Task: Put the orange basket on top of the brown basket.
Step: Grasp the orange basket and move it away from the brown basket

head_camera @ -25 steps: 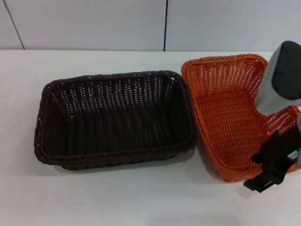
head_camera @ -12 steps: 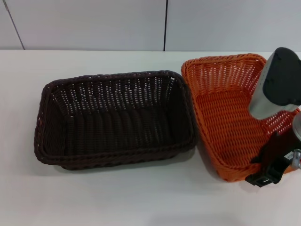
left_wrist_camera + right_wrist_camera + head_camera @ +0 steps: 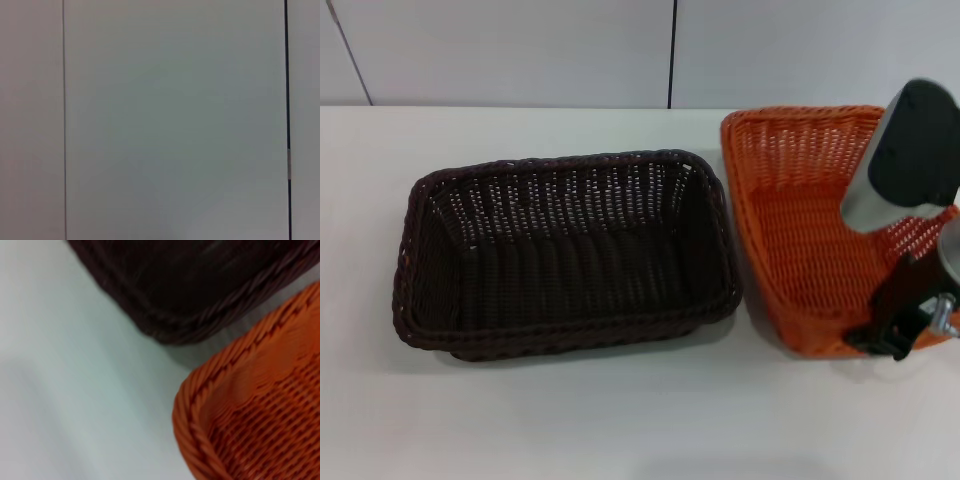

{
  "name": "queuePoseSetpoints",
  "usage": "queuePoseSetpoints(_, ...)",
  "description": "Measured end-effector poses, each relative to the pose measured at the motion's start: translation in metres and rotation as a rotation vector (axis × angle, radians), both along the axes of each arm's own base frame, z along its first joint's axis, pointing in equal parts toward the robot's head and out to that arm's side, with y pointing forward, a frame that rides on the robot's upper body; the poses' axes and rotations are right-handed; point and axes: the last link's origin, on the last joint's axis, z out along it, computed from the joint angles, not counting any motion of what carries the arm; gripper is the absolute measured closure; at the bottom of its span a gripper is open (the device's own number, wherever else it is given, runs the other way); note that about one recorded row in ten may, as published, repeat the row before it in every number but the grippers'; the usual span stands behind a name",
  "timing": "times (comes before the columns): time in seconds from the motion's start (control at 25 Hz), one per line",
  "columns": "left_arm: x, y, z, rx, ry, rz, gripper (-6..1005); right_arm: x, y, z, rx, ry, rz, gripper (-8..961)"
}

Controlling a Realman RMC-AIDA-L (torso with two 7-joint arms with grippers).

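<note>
The orange basket (image 3: 800, 230) is at the right of the white table, tilted, with its near right side raised. My right gripper (image 3: 898, 322) is shut on the basket's near rim near the left corner. The brown basket (image 3: 570, 250) rests flat on the table to the left of it, a narrow gap between them. The right wrist view shows a corner of the orange basket (image 3: 260, 410) beside a corner of the brown basket (image 3: 200, 285). My left gripper is out of view; its wrist view shows only a wall panel.
The white table (image 3: 620, 420) runs wide in front of both baskets and to the left. A pale panelled wall (image 3: 520, 50) stands right behind the table's far edge.
My right gripper has moved forward at the orange basket's near rim. The orange basket has tilted and shifted slightly right and away. The brown basket has not moved.
</note>
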Motion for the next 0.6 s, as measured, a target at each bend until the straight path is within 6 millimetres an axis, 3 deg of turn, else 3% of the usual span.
queuePoseSetpoints(0.24,-0.001,-0.001,0.001,0.004,-0.001,0.002,226,-0.025,-0.001,0.019,0.114,0.004,0.058,758)
queuePoseSetpoints(0.28,-0.001,-0.002,0.001,0.007,-0.002,0.004,226,-0.036,-0.002,0.027,0.153,0.009,0.097,769)
queuePoseSetpoints(0.6,-0.004,-0.003,0.002,0.011,-0.017,0.008,226,-0.072,0.001,0.042,0.247,0.036,0.253,792)
